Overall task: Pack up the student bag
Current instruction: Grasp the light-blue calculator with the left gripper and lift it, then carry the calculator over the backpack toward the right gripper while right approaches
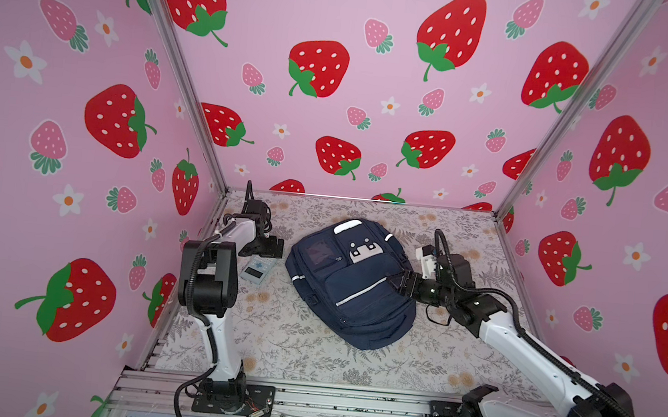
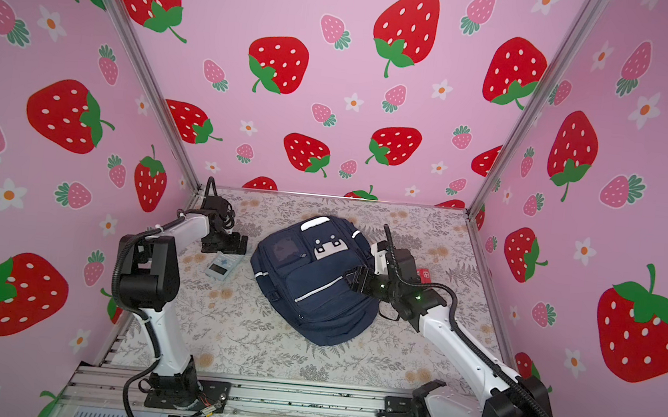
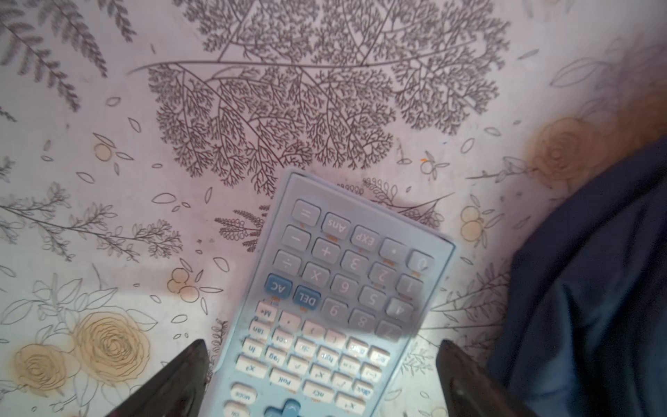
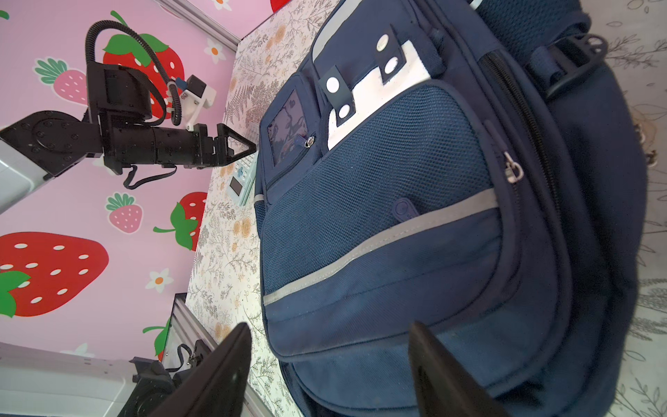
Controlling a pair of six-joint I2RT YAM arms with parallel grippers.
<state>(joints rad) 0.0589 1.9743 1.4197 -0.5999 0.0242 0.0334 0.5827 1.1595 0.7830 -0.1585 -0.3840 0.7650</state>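
Note:
The student bag (image 1: 352, 286) (image 2: 312, 287) lies flat in the middle of the floral table, a navy backpack with silver stripes and a white face patch. It fills the right wrist view (image 4: 415, 224), and its edge shows in the left wrist view (image 3: 595, 289). My right gripper (image 1: 393, 280) (image 2: 349, 280) (image 4: 330, 325) hovers open over the bag's right side, holding nothing. Left of the bag lies a pale blue calculator (image 1: 258, 269) (image 2: 224, 266) (image 3: 335, 299) (image 4: 242, 180). My left gripper (image 1: 276, 248) (image 2: 242, 243) (image 3: 321, 344) stands wide open above it, one finger to each side.
A small red object (image 2: 425, 274) lies behind my right arm near the right wall. Pink strawberry-print walls close in the table on three sides. The bag's main zip pull (image 4: 512, 171) sits on its upper side.

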